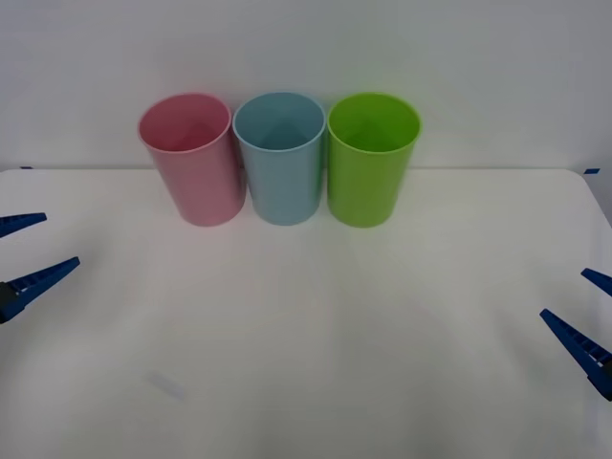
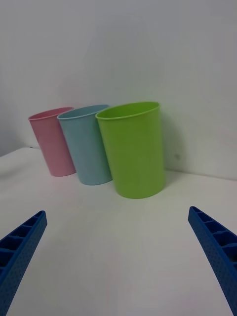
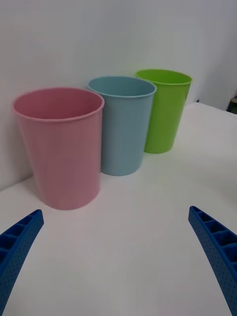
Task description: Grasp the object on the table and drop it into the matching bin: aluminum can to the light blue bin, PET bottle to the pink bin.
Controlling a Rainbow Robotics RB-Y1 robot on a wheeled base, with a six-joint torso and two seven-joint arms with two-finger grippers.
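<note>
The pink bin [image 1: 196, 177], the light blue bin [image 1: 282, 177] and a lime green bin [image 1: 368, 182] stand upright in a touching row at the back of the white table [image 1: 306, 325]. The aluminum can and the PET bottle are out of view. My left gripper [image 1: 62, 239] hovers open at the table's left edge with nothing between its fingers. It faces the pink bin [image 3: 61, 148] and the light blue bin [image 3: 123, 128]. At the right edge my right gripper [image 1: 562, 293] is open and holds nothing. The green bin [image 2: 133, 148] stands nearest to it.
A plain white wall rises right behind the bins. The table's wide middle and front lie bare between the two grippers. A faint grey smudge [image 1: 167, 384] marks the surface at the front left.
</note>
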